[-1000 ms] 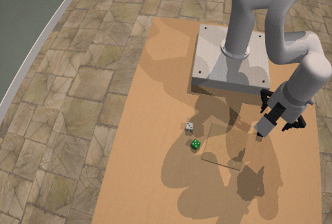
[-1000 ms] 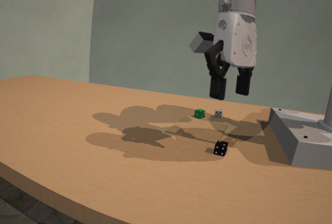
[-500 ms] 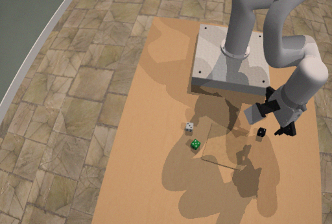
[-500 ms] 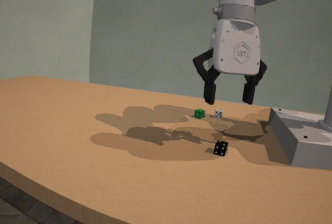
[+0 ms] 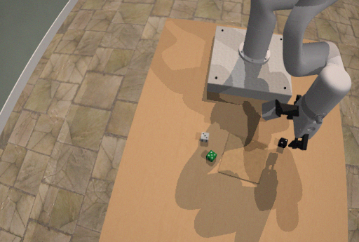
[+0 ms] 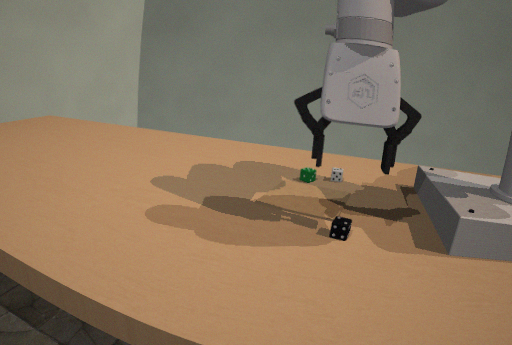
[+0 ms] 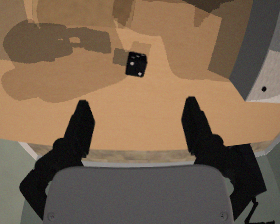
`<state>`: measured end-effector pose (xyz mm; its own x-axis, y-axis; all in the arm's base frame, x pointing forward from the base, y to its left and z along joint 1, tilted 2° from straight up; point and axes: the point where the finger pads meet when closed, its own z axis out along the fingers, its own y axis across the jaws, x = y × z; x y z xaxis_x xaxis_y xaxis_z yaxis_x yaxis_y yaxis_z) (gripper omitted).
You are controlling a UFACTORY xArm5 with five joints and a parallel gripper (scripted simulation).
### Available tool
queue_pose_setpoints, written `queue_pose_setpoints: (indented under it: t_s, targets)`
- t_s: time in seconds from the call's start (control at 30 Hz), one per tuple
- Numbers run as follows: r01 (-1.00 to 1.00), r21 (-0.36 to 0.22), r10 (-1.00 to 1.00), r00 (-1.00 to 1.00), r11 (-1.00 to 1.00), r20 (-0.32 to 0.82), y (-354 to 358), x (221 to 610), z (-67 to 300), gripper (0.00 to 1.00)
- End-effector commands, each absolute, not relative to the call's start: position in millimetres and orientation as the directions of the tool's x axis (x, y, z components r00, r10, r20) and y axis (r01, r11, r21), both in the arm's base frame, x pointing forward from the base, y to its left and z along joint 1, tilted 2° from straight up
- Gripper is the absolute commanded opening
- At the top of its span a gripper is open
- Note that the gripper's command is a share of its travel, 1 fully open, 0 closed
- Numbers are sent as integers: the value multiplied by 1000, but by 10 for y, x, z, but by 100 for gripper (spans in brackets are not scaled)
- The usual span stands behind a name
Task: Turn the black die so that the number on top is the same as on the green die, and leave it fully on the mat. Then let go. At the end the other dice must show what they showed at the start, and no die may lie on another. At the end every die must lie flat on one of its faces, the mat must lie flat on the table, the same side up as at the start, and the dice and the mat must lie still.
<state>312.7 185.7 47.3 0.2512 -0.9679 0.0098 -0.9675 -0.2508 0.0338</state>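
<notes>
Open claw [image 5: 298,126] [image 6: 352,169] [image 7: 137,109], black die [image 5: 282,142] [image 6: 340,228] [image 7: 136,64] below (untouched), off the mat [image 5: 242,161].

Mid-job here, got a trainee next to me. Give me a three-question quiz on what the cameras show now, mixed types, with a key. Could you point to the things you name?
1. True or false: the black die [image 5: 282,142] [image 6: 340,228] [image 7: 136,64] already lies on the mat [image 5: 242,161].
2. Multiple choice: in the top view, which die lies nearest the green die [image 5: 211,156] [image 6: 308,175]?
A) the black die
B) the white die [image 5: 205,137] [image 6: 337,174]
3. Fill in the blank: the gripper [image 5: 285,126] [image 6: 352,168] [image 7: 137,109] is ____, with no die between its fingers.

Key: 1 false; 2 B; 3 open
</notes>
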Motion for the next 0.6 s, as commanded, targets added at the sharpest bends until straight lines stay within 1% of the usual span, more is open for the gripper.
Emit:
queue_pose_setpoints:
  t_s: [0.0, 0.1, 0.23, 0.27, 0.57]
  targets:
    - [-996, 28, -996, 89, -89, 14, 1856, 3133, 432, 100]
    - [-999, 27, -1000, 18, -18, 15, 1853, 3132, 410, 100]
    - [-1000, 27, -1000, -2, 2, 16, 1852, 3131, 404, 100]
    - [-1000, 27, -1000, -2, 2, 16, 1852, 3131, 404, 42]
    - [-1000, 27, -1000, -2, 2, 16, 1852, 3131, 404, 42]
